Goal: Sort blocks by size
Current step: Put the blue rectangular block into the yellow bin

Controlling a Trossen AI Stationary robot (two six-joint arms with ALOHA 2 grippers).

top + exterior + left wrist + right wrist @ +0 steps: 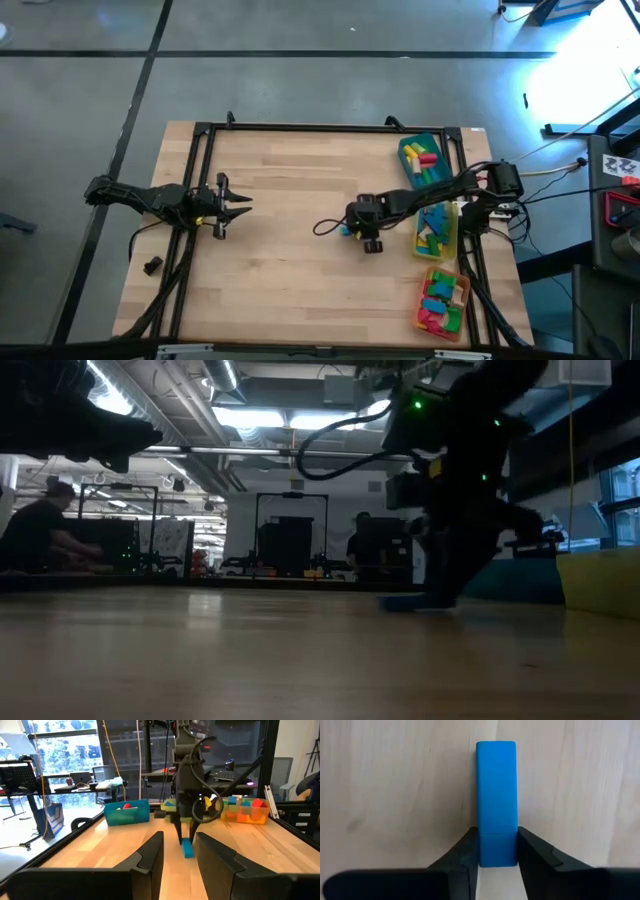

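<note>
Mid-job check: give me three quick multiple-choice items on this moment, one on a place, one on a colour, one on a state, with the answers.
1. Where is the blue block?
A. In the teal tray
B. On the bare table, at the right gripper
C. At the left gripper

2. What colour is the tray nearest the table's front edge?
A. Teal
B. Yellow
C. Orange

3. How do the right gripper's fingers stand?
A. Closed against the block's two sides
B. Wide open above it
C. Out of view

Answers:
1 B, the right wrist view shows it lying on the wood between the fingers.
2 C, the high view shows teal farthest, yellow in the middle, orange nearest.
3 A, both fingers touch the block's sides.
</note>
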